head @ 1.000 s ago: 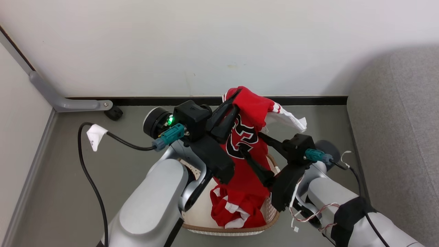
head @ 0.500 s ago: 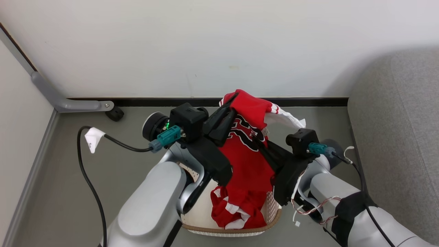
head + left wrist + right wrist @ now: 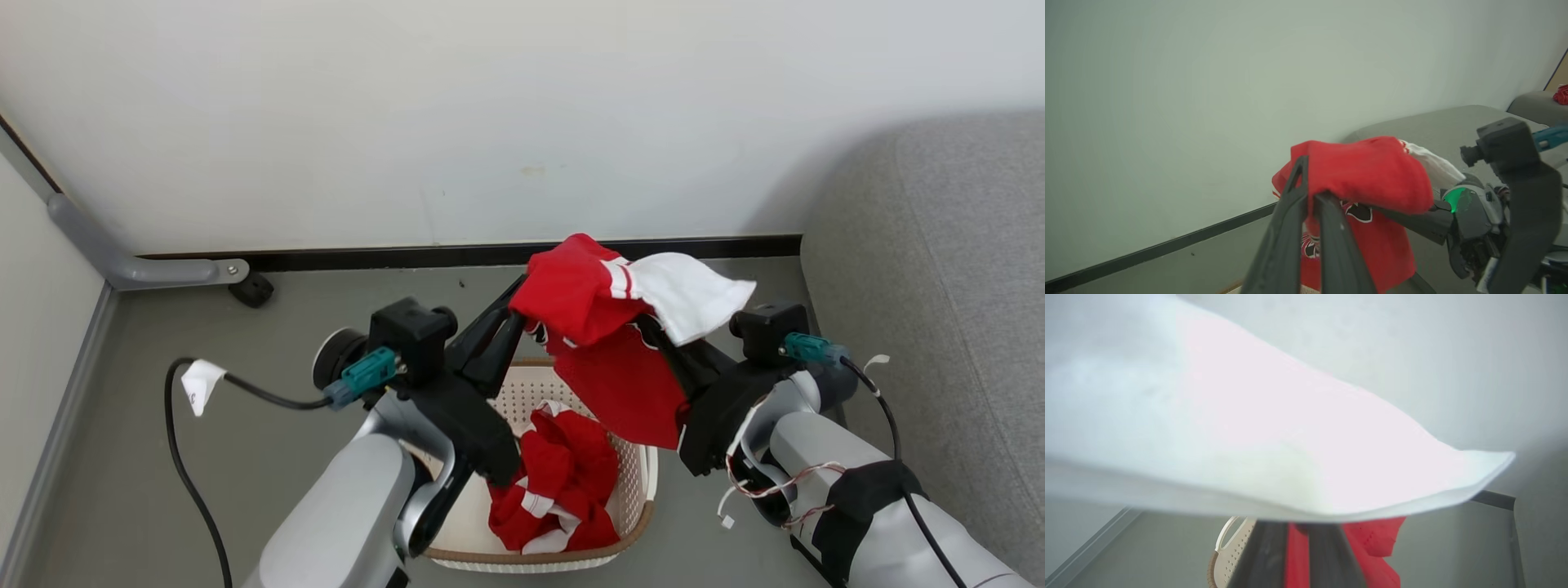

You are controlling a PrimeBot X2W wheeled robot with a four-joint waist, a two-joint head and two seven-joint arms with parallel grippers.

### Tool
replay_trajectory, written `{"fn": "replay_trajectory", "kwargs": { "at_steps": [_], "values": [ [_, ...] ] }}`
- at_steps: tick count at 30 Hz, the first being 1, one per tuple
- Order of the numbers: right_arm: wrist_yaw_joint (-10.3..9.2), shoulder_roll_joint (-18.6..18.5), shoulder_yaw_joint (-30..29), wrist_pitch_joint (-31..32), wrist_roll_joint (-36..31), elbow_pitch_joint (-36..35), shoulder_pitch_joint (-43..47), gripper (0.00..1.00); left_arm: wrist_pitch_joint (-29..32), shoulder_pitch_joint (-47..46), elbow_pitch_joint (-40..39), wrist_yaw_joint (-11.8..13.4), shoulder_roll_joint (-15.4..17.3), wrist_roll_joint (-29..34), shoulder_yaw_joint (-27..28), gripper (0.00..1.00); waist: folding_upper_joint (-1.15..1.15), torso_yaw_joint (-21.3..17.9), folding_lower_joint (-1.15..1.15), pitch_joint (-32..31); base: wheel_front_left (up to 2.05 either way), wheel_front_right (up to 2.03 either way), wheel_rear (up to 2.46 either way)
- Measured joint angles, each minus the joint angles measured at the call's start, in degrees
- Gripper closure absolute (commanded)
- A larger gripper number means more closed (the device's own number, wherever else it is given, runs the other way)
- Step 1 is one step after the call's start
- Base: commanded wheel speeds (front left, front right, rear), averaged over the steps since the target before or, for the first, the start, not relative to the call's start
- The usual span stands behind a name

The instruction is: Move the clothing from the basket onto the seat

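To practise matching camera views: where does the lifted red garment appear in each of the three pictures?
Head view: lifted red garment at centre, above the basket.
Left wrist view: garment at centre, slightly right.
Right wrist view: garment along the bottom centre, red below its white flap.
Shared landmark: black skirting board.

The head camera looked down on the basket point(image 3: 531, 396); both wrist cameras sat close behind the red jersey point(image 3: 571, 298), facing the wall point(image 3: 490, 122).
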Motion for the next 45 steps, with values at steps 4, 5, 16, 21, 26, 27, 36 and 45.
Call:
{"fn": "replay_trajectory", "kwargs": {
  "at_steps": [4,5,16,21,26,27,36,45],
  "values": [
    [0.0,-0.04,-1.32,0.0,0.0,-0.68,0.55,1.0,-0.3,1.38,0.31,0.29,0.49,0.0,0.0,1.0,0.0,-0.66,0.0,-0.27,0.0,0.0,0.0],
    [0.0,-0.1,-1.9,0.0,0.0,-0.93,0.64,1.0,-0.3,1.65,0.41,0.41,0.57,0.0,0.0,1.0,0.0,-0.89,0.0,-0.37,0.0,0.0,0.0],
    [-0.02,-3.71,-7.38,0.0,-1.13,-5.21,5.06,1.0,-1.65,3.96,0.2,0.48,0.97,-0.1,0.02,0.0,0.0,-3.11,0.0,-1.57,0.0,0.0,0.0],
    [-0.13,-4.57,-8.95,0.0,-2.43,-7.36,6.39,1.0,-2.88,5.81,-1.13,0.93,2.36,-0.11,0.82,0.0,0.0,-4.19,0.0,-1.74,0.0,0.0,0.0],
    [-0.59,-6.39,-10.81,0.0,-3.91,-9.71,7.88,1.0,-3.42,6.98,-1.45,1.37,3.24,-0.18,1.64,0.0,0.0,-5.55,0.0,-1.92,0.0,0.0,0.0],
    [-0.85,-6.88,-11.28,-0.01,-4.26,-10.24,8.45,1.0,-3.6,7.16,-1.43,1.43,3.45,-0.18,1.7,0.0,0.0,-5.83,0.0,-1.98,0.0,0.0,0.0],
    [-2.61,-9.17,-15.01,0.0,-6.25,-16.52,12.77,1.0,-5.04,10.22,-2.05,2.0,4.17,-0.18,2.04,0.0,0.0,-8.82,0.0,-2.56,0.0,0.0,0.0],
    [-4.66,-10.82,-18.48,-0.01,-9.34,-23.56,16.71,1.0,-6.94,12.17,-2.14,3.33,5.48,-0.59,4.17,0.0,0.0,-12.84,0.0,-2.48,0.0,0.0,0.0]
  ]
}}
